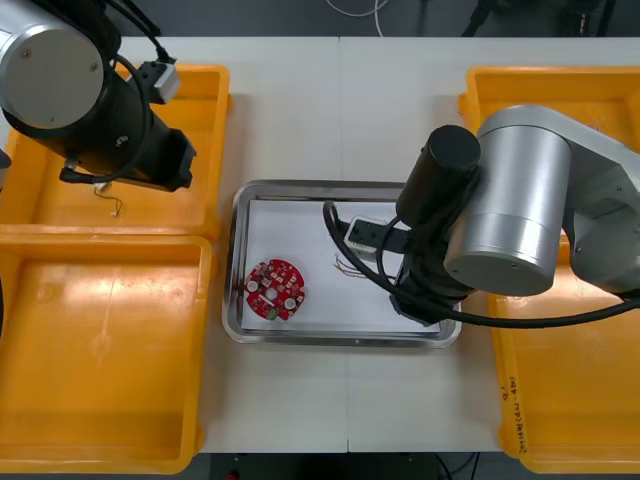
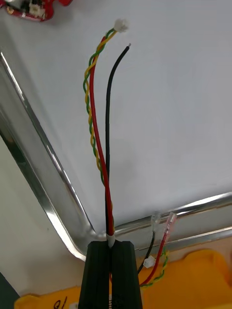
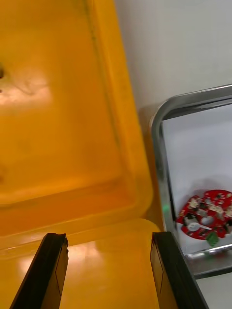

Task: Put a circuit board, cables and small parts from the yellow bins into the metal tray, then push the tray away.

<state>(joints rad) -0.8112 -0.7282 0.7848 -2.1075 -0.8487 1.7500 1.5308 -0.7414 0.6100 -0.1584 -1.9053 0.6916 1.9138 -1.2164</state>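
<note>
Right wrist view: red-black-yellow cable bundle (image 2: 109, 212) gripped by right claw (image 2: 111, 244), at metal tray (image 2: 48, 188) corner.
Left wrist view: left claw (image 3: 108, 235) released over yellow bin (image 3: 58, 120).

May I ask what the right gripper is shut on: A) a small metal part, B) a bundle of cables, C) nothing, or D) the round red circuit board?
B: the right gripper is shut on the cables above the metal tray, where the circuit board lies loose. The left gripper hangs open over the yellow bins.
</note>
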